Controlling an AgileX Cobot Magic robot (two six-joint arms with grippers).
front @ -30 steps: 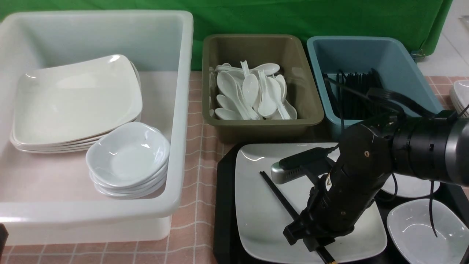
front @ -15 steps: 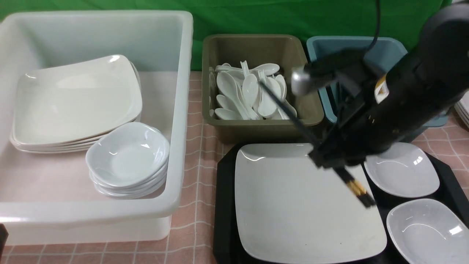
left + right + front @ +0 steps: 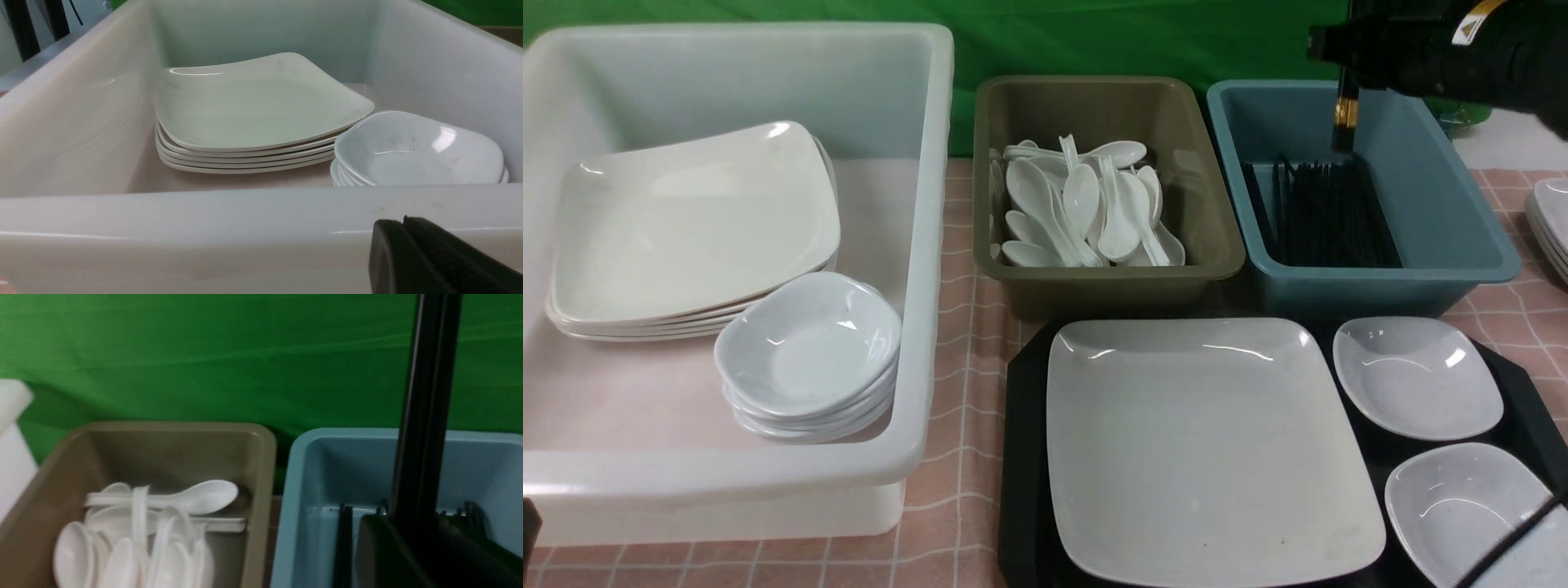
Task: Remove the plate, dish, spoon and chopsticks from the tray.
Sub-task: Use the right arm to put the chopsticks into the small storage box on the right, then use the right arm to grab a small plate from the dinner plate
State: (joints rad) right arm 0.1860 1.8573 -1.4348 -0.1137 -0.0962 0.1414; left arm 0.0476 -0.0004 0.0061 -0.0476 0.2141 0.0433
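The large white square plate (image 3: 1209, 441) lies on the black tray (image 3: 1023, 457), with two small white dishes (image 3: 1417, 376) (image 3: 1462, 506) to its right. My right gripper (image 3: 1343, 57) is shut on the black chopsticks (image 3: 1345, 114). It holds them hanging upright above the blue bin (image 3: 1462, 269). In the right wrist view the chopsticks (image 3: 427, 408) stand up from the gripper (image 3: 412, 522). No spoon shows on the tray. My left gripper (image 3: 402, 222) is shut and empty, close to the white tub's near wall (image 3: 204, 228).
The white tub (image 3: 931, 245) holds stacked large plates (image 3: 694, 220) and stacked small dishes (image 3: 809, 343). The olive bin (image 3: 1094, 282) holds several white spoons (image 3: 1086, 204). The blue bin holds several black chopsticks (image 3: 1323, 220). More dishes (image 3: 1552, 212) stand at the right edge.
My right gripper lifted the chopsticks off the plate and carried them up and back to above the blue bin. The sticks turned from slanted to upright. The plate is now uncovered.
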